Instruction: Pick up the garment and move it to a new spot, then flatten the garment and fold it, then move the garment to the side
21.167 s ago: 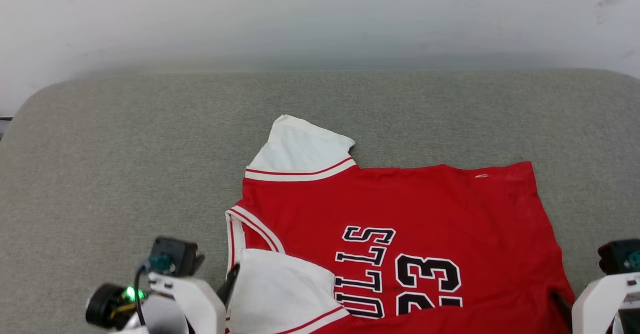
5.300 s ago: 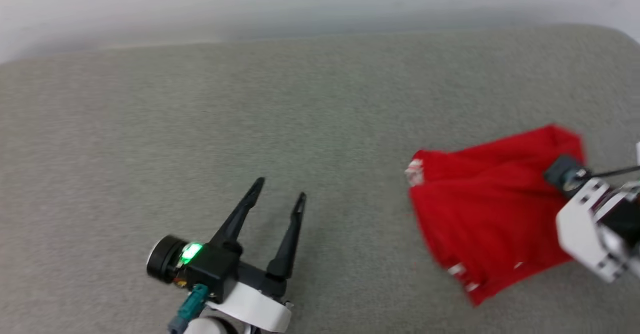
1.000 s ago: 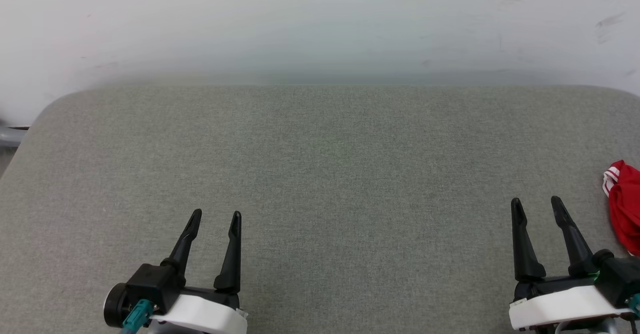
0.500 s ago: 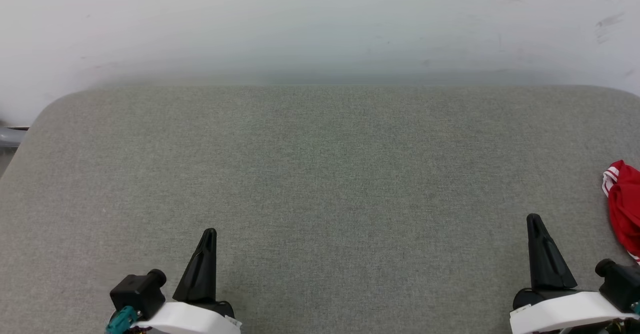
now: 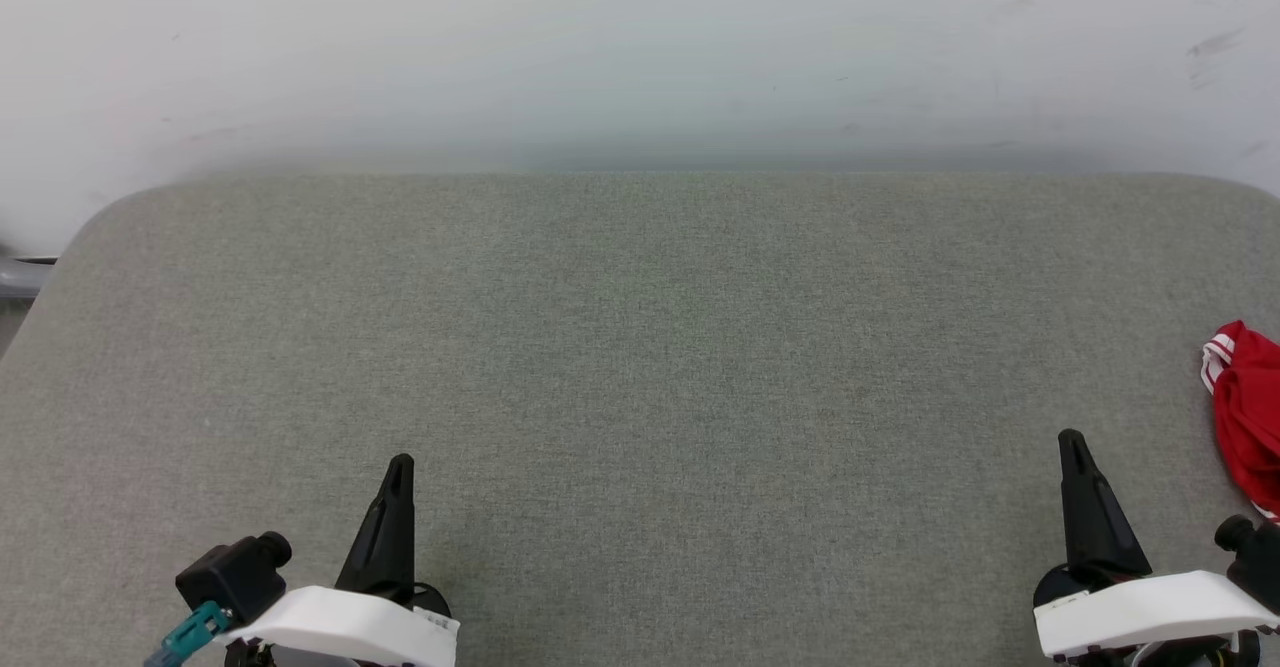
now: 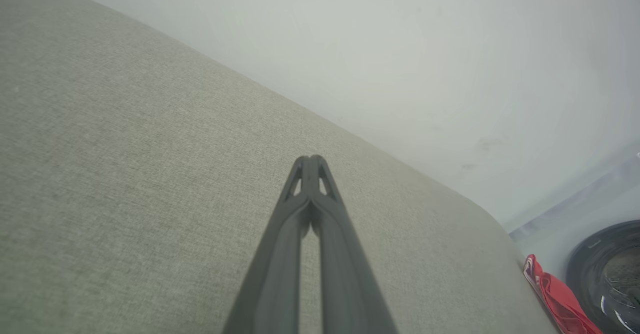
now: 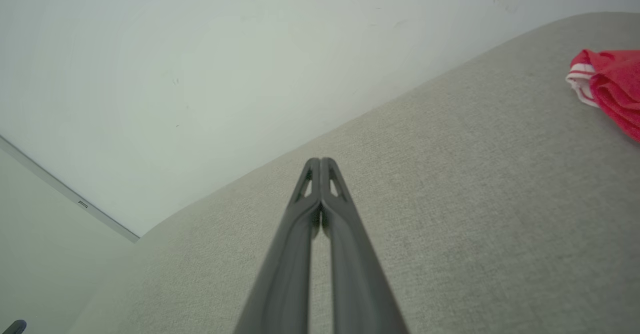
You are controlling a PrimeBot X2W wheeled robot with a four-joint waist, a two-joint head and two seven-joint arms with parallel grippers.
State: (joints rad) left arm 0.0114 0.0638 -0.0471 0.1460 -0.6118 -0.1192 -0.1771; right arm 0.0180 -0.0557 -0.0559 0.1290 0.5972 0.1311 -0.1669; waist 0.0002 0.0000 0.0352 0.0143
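**Garment**: red w/ white-and-red striped trim. Bunched at far right edge of grey padded surface and cut off by the frame in head view. How it's folded can't be made out. Well apart from both grippers.

**Left gripper**: fingers pressed together tip to tip, empty. Lower left in head view, seen edge-on as a single dark spike. Not in contact w/ surface.

**Right gripper**: tips likewise meeting, empty. Lower right in head view, nearer the garment, not touching it.

**Misc.:** white wall behind. Dark round obj. at lower right corner of left wrist view, cropped, unidentifiable.
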